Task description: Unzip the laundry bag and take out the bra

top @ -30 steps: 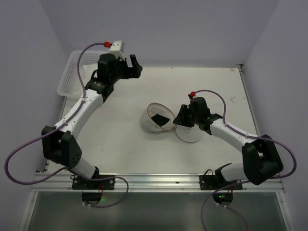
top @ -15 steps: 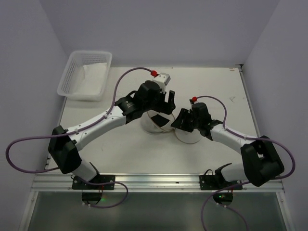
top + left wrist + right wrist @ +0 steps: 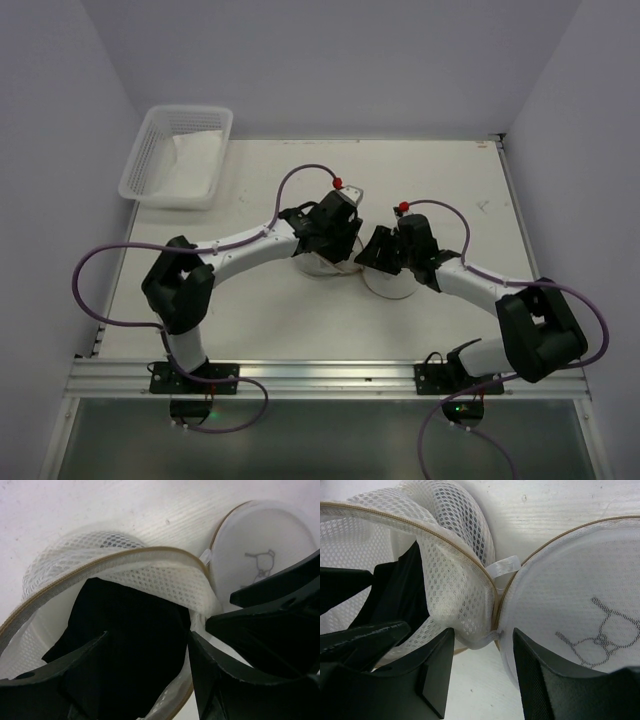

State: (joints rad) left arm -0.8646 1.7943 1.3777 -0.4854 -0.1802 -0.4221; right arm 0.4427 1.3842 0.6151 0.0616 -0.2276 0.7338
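Left gripper [image 3: 147, 640]: jaws apart, straddling the black bra [image 3: 130, 625], which sits directly between and just beyond the fingertips, inside the laundry bag [image 3: 150, 575]. No clamp visible yet. The bag is unzipped, its zipper rim gaping just ahead of the gripper.

Right gripper [image 3: 482, 635]: jaws apart, straddling the mesh fold where the bag wall meets the flipped-open lid [image 3: 570, 580]. Can't tell if the pads touch the fabric. The lid lies flat to this gripper's right, its bra icon [image 3: 605, 635] face up.

Risks:
- The left jaws could catch mesh lining along with the bra, so the whole bag lifts.
- The bag isn't pinned by the right gripper, so it may drag or tip when the bra is pulled.
- The two grippers are nearly touching across the rim, so a sideways move could knock them together.

Room: tight between the grippers, so straight up is the free way out. Bare worktop [image 3: 100, 505] beyond the bag. The white lattice basket [image 3: 180, 150] sits well apart, far left of the left gripper.
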